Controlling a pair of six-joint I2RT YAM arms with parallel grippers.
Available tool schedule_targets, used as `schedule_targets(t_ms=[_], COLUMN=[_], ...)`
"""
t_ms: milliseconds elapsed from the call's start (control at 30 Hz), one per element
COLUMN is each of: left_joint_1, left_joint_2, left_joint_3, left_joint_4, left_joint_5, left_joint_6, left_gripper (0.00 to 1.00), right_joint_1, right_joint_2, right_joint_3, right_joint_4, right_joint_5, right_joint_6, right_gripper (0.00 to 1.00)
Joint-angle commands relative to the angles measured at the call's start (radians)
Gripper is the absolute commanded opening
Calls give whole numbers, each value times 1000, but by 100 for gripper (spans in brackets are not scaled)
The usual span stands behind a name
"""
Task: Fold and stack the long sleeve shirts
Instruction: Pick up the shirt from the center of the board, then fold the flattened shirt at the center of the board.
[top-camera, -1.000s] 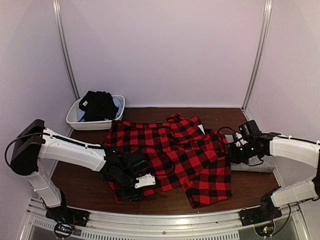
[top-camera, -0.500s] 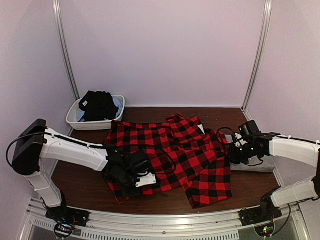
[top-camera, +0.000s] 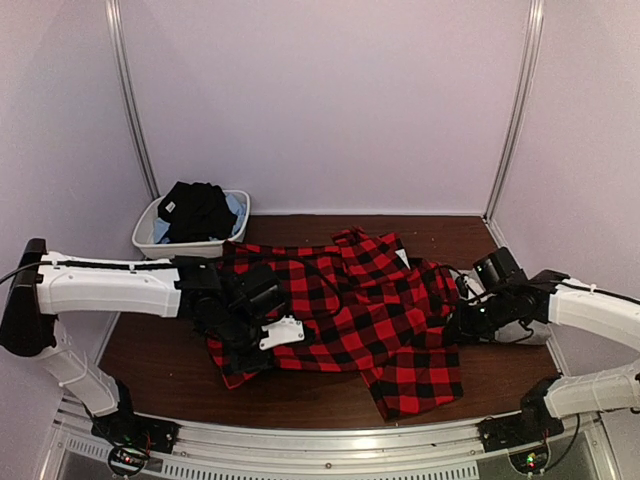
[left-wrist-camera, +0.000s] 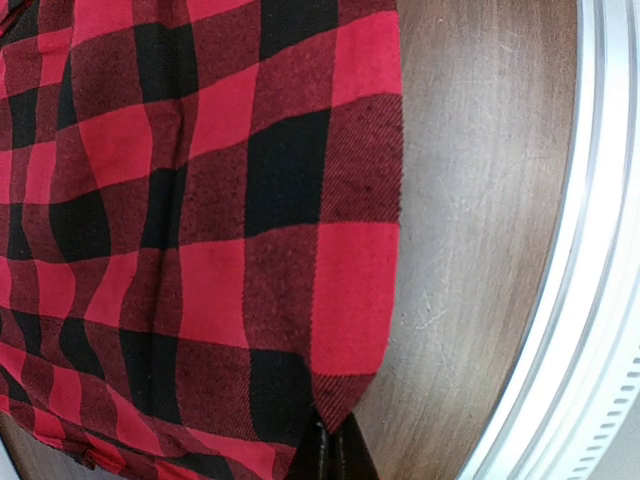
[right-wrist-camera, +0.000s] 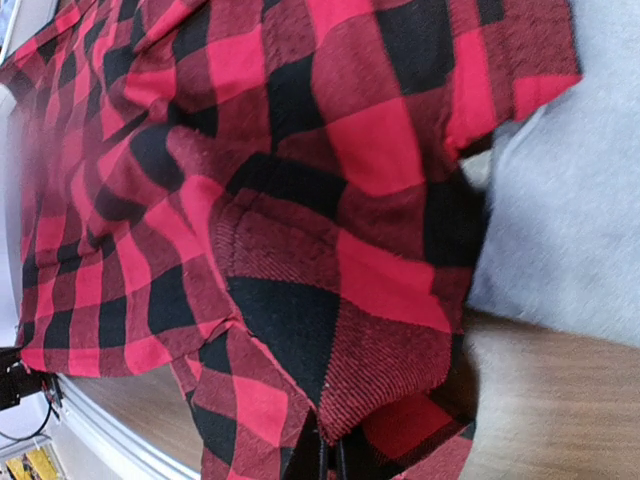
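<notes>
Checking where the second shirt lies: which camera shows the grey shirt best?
Right wrist view: the grey shirt fills its right side, the check flannel overlapping it. The top view shows only a sliver by the right arm; the left wrist view shows none.

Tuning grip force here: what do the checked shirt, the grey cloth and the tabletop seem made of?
The checked shirt: woven flannel-like cloth, matte; diagonal twill ribs show in the squares.
The grey cloth: soft matte fabric, faintly fuzzy; weave too fine to tell.
The tabletop: brown wood or wood-look laminate, smooth, faint scratches, slight sheen.
</notes>
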Motion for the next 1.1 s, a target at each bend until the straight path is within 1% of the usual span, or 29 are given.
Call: schedule_targets(t_ms=[0,67,100,267,400,500,633,733,833,933,1067], left_joint_1=[0,0,1,1,1,1,28,104,178,233,305], left_joint_2=[-46,-54,-56,-66,-94,-129,-176,-216,-235,-213,-131], left_joint_3=[32,54,65,105,116,116,82,51,51,54,46], left_joint_4=[-75,-107,-117,-179,-209,-213,-173,-121,-93,-60,-9], left_joint_5=[12,5,-28,-94,-143,-152,-174,-174,-181,-175,-157], left_joint_6=[31,30,31,34,34,35,27,20,15,11,7], left_gripper=[0,0,0,0,0,0,0,0,0,0,0], right_joint_1=[110,142,149,155,160,162,161,149,113,53,-28], right_joint_2=[-64,-99,-120,-197,-205,-190,-127,-60,15,77,185], right_joint_3=[-6,-5,-3,19,27,27,52,86,119,155,211], right_joint_4=[-111,-161,-185,-280,-313,-306,-262,-214,-175,-107,-35], right_joint_5=[-10,6,13,38,41,43,49,63,54,-5,-90], right_joint_6=[80,109,118,134,132,120,98,70,24,-21,-91], right_gripper=[0,0,0,0,0,0,0,0,0,0,0])
